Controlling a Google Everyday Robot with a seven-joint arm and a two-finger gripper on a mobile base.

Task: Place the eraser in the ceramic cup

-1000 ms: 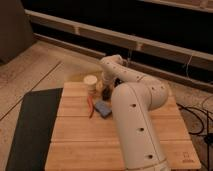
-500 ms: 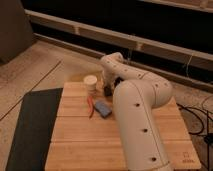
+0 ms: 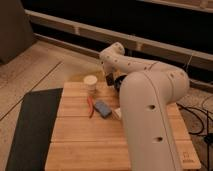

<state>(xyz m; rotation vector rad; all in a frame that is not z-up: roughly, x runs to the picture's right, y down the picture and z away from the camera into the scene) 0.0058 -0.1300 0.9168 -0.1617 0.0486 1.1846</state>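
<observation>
The floor around me is pale and speckled, and a dark wall with long ledges runs behind. In front sits a slatted wooden worktop (image 3: pixel 80 145) with a dark mat (image 3: pixel 32 127) lying along its left side.

My 1 white arm (image 3: pixel 150 105) takes up the right half of the view, bending from a bulky upper segment back toward the far edge of the worktop. My end effector (image 3: pixel 113 80) is raised at that far edge, just to the right of the ceramic cup (image 3: pixel 90 82) and apart from it. Its 2 fingers are together. I cannot tell whether anything is pinched between them, and I cannot make out the eraser anywhere.

The ceramic cup stands upright near the back left of the worktop. Nearer the middle lies a red pen (image 3: pixel 90 106), with a flat blue block (image 3: pixel 103 108) just beside it on the right. A small white object (image 3: pixel 116 113) lies close against my arm.
</observation>
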